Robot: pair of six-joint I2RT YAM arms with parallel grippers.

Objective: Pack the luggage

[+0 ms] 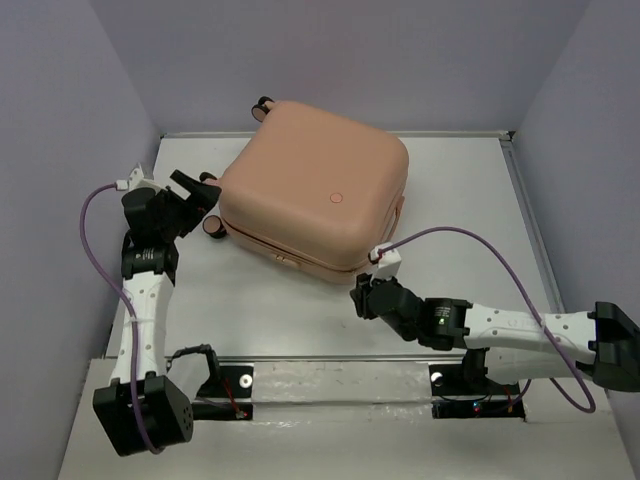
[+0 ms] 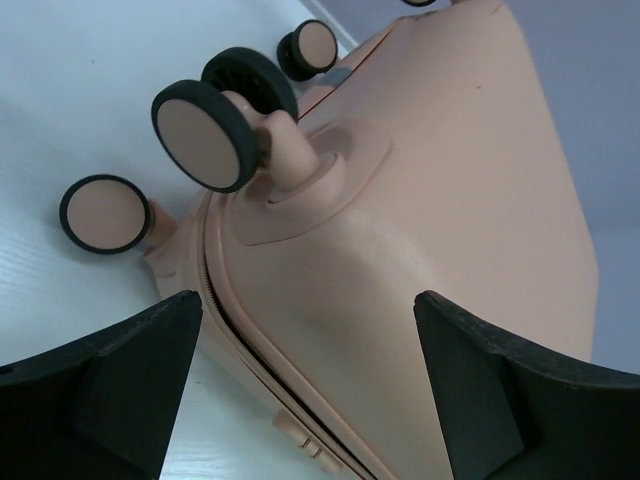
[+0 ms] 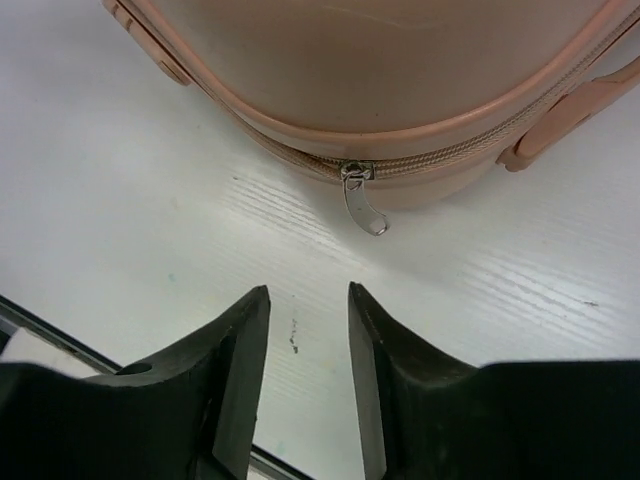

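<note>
The luggage (image 1: 315, 185) is a peach-pink hard-shell suitcase lying flat and closed at the back middle of the table, its zipper partly open along the near seam. It fills the left wrist view (image 2: 430, 230) and the top of the right wrist view (image 3: 380, 60). A silver zipper pull (image 3: 362, 203) hangs at its near corner. My left gripper (image 1: 197, 190) is wide open at the wheel corner, its jaws straddling the shell without touching. My right gripper (image 1: 362, 297) is open and empty, a short way in front of the zipper pull; it also shows in the right wrist view (image 3: 308, 300).
Peach-capped wheels (image 2: 205, 135) stick out at the suitcase's left side, close to my left fingers (image 2: 120, 385). Grey walls enclose the table on three sides. A metal rail (image 1: 330, 380) runs along the near edge between the arm bases.
</note>
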